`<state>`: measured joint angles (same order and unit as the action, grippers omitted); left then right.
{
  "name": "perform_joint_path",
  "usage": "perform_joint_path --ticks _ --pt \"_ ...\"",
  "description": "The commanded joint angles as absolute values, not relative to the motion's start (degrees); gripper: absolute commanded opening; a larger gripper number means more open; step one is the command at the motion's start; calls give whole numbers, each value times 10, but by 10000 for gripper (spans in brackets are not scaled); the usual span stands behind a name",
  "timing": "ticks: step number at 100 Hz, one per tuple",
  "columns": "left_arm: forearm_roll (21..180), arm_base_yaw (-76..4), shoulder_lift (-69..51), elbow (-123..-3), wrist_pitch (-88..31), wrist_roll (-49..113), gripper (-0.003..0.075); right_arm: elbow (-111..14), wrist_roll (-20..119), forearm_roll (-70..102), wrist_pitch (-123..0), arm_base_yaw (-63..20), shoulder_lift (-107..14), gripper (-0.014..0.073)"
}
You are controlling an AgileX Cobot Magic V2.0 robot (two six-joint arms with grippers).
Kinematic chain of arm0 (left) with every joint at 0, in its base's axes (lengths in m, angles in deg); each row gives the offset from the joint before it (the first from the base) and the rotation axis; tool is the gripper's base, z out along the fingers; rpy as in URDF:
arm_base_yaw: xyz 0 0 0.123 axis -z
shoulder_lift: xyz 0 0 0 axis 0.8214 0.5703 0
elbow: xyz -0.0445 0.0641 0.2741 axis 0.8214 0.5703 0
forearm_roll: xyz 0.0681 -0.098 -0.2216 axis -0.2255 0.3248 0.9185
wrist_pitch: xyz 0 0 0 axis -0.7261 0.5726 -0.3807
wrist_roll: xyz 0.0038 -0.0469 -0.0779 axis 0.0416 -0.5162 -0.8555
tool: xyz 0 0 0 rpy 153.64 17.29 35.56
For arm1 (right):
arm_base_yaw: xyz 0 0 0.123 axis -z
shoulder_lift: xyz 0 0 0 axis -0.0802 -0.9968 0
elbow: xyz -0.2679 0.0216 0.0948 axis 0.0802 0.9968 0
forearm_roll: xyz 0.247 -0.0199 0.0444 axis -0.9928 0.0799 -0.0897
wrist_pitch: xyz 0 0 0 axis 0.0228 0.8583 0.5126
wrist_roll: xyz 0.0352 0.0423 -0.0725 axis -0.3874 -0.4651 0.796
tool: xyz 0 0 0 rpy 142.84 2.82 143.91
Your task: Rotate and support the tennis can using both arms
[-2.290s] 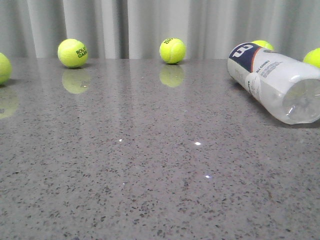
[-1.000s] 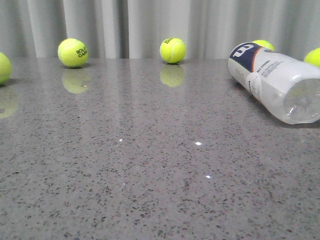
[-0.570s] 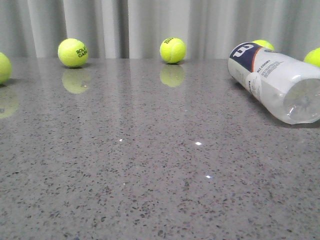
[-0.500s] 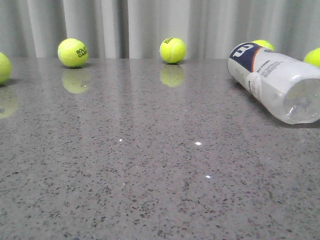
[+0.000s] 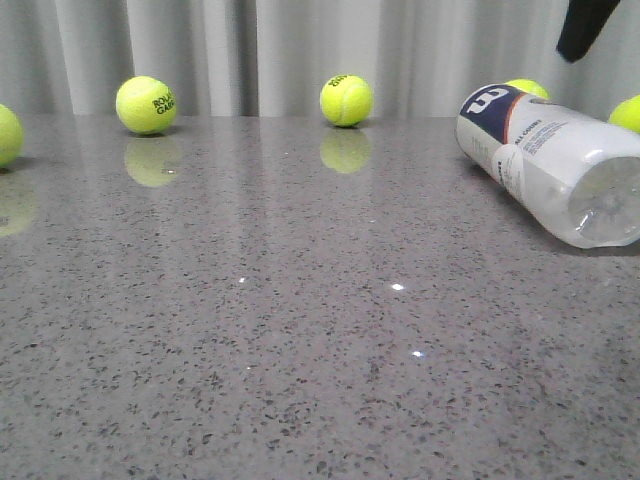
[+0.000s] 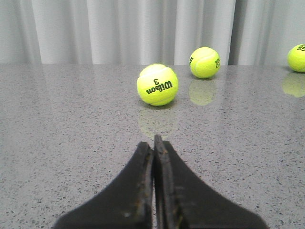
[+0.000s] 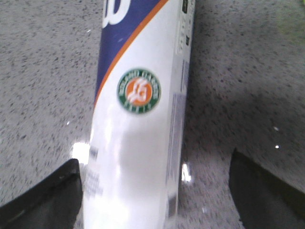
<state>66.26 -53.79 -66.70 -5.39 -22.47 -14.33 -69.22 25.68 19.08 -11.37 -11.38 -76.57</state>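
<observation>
The tennis can (image 5: 556,160) lies on its side at the right of the grey table, its clear end toward the camera and its navy end toward the curtain. In the right wrist view the can (image 7: 138,119) shows its Roland Garros badge, and my right gripper (image 7: 155,160) is open above it, one black finger on each side and neither touching it. A black part of the right arm (image 5: 583,25) hangs above the can in the front view. My left gripper (image 6: 153,141) is shut and empty, low over the table, far from the can.
Tennis balls sit along the back by the curtain (image 5: 146,105) (image 5: 346,100), one at the left edge (image 5: 5,135) and two behind the can (image 5: 527,88) (image 5: 627,113). A ball marked Wilson 3 (image 6: 157,84) lies just ahead of the left gripper.
A black part of the right arm has come into the front view at the top right, above the can. The can and the balls have not moved.
</observation>
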Motion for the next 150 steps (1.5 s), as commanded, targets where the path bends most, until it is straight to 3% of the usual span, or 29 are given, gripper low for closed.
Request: perform_joint_path --ticks 1,34,41,53,59,90,121,150 --pt "665 -539 -687 -29 -176 -148 -19 -731 266 164 -114 -114 -789 623" --pt "665 -539 -687 -29 -176 -148 -18 -757 280 128 -97 -114 -875 610" --pt "665 -539 -687 -29 -176 -148 -19 -757 282 126 -93 -114 -875 539" --pt "665 -539 -687 -29 -176 -148 -19 -757 286 126 -89 -114 -875 325" --pt "665 -539 -687 -29 -176 -148 -19 -761 296 126 -86 -114 -875 277" --pt "665 -539 -687 -29 -176 -148 -18 -910 476 135 -31 -186 -880 277" --pt "665 -539 -687 -29 -176 -148 -18 -951 918 175 -22 -292 -893 277" --pt "665 -539 -687 -29 -176 -148 -18 -950 975 175 25 -312 -951 277"
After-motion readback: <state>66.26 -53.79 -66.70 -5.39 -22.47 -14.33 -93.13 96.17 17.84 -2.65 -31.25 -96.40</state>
